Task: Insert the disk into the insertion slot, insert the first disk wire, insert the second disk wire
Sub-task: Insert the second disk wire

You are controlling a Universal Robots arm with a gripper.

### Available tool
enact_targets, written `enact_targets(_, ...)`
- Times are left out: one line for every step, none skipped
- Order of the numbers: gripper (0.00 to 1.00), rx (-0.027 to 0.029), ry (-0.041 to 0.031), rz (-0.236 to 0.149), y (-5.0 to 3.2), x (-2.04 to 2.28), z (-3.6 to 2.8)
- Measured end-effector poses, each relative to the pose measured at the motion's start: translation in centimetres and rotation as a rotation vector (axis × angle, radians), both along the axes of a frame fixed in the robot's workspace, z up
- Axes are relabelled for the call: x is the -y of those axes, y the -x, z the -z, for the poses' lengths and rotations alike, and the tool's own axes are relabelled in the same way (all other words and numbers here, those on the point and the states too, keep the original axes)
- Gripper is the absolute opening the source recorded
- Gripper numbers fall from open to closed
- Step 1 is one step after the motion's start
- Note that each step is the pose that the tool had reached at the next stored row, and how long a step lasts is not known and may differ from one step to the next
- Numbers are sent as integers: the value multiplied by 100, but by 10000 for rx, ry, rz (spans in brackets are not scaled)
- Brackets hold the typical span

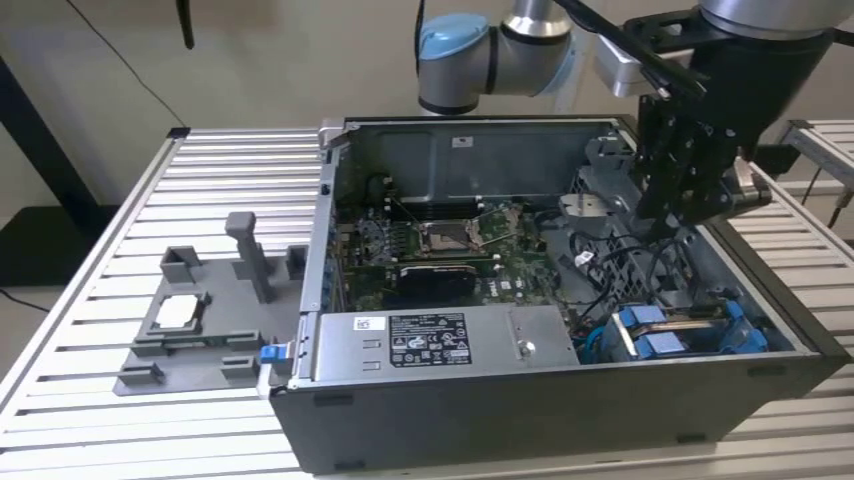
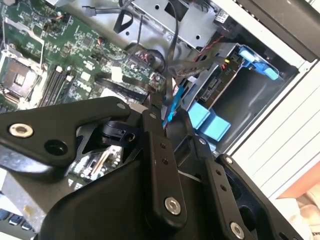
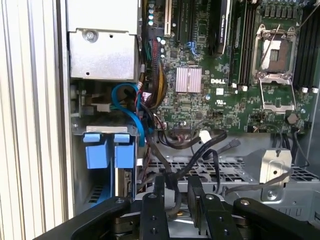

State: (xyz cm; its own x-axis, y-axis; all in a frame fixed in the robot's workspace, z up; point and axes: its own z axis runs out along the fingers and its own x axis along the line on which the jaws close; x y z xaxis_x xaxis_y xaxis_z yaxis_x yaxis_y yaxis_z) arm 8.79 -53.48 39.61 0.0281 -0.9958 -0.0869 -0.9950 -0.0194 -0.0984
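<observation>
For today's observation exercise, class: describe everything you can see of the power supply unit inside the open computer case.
The power supply unit is a silver sheet-metal box with a white printed label on its upward face. It lies flat inside the open computer case, along the wall nearest the exterior view's camera, next to the green motherboard. Coloured cables bunch beside it.

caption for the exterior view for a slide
Arm's gripper hangs over cables in the open computer case, near the blue-railed insertion slot.

I see the open computer case (image 1: 534,410) from above; both wrist views look closely inside, sharing its motherboard (image 2: 50,60) (image 3: 200,100).
</observation>
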Motion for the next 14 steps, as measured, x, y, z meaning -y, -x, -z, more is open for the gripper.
enact_targets(33,17,50,-24,8,-3,5)
enact_targets(33,33,97,-53,15,-7,10)
enact_targets(33,46,145,-99,20,-11,16)
enact_targets(33,53,192,-161,22,-14,22)
enact_targets(33,59,237,-231,24,-18,28)
enact_targets(33,65,275,-307,25,-22,35)
enact_targets(33,72,311,-390,27,-26,42)
enact_targets(33,79,342,-485,28,-32,51)
enact_targets(33,86,368,-583,29,-39,60)
enact_targets(33,93,388,-677,30,-45,69)
enact_targets(33,100,412,-780,30,-51,78)
enact_targets(33,104,447,-860,33,-55,82)
enact_targets(33,106,496,-930,37,-58,85)
enact_targets(33,108,549,-986,41,-61,87)
